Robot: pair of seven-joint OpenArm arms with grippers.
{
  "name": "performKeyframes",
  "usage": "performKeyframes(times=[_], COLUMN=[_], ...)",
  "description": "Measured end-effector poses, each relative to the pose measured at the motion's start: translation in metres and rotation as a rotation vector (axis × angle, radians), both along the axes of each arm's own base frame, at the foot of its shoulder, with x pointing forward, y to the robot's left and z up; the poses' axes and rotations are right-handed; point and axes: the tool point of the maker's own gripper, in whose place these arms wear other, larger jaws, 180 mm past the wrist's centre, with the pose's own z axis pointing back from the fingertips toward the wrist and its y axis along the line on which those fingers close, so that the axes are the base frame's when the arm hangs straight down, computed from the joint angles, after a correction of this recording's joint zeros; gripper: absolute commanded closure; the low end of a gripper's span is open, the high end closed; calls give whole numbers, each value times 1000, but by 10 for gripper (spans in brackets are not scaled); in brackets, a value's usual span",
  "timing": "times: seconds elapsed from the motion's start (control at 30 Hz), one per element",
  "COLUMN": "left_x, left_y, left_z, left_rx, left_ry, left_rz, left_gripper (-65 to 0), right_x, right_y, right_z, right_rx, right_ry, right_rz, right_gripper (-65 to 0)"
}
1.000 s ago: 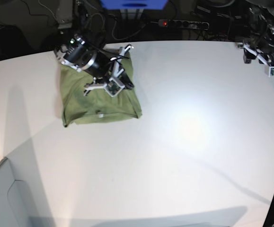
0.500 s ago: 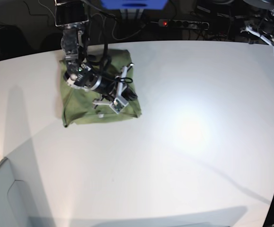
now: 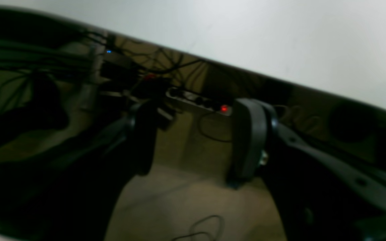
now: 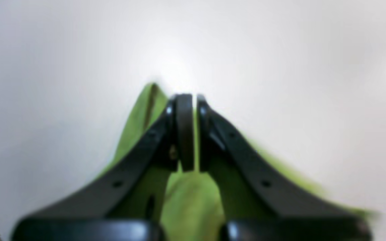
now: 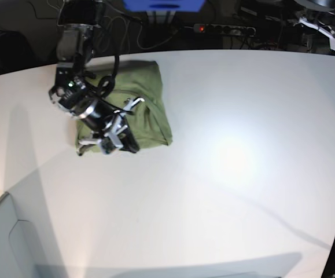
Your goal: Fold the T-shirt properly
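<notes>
The olive-green T-shirt [image 5: 147, 98] lies as a folded, roughly square bundle at the far left of the white table [image 5: 242, 174]. My right gripper [image 5: 120, 142] hangs well above the bundle's near-left edge. In the right wrist view the right gripper [image 4: 188, 100] is shut, its tips close together, with green T-shirt cloth [image 4: 193, 207] beneath it and bare table beyond; I see no cloth pinched. My left gripper [image 5: 329, 32] is up at the far right, beyond the table's edge. In its own view the left gripper [image 3: 196, 144] is open and empty.
A power strip [image 5: 225, 28] with a red light and tangled cables lie on the floor behind the table; the same power strip [image 3: 196, 98] shows in the left wrist view. A grey box [image 5: 5, 243] sits at the near left corner.
My right arm has swung from the shirt's middle toward its near-left edge, uncovering the far part. The left arm has drawn further up and right, off the table.
</notes>
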Motion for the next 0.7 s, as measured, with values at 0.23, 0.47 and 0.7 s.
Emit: performKeyframes(times=[0.23, 0.47, 0.7], left_x=[-26, -51, -47], left_y=[11, 20, -22], left_z=[4, -19, -84], left_rx=[-15, 44, 6], left_ry=[12, 125, 164], left_rz=[69, 103, -25], left_gripper=[0, 0, 0], right_x=[-80, -181, -244], right_y=[-77, -142, -146], right_z=[2, -48, -84], right_rx=[-124, -267, -243], right_ry=[61, 355, 554], right_rz=[-208, -349, -366], right_gripper=[-2, -2, -1])
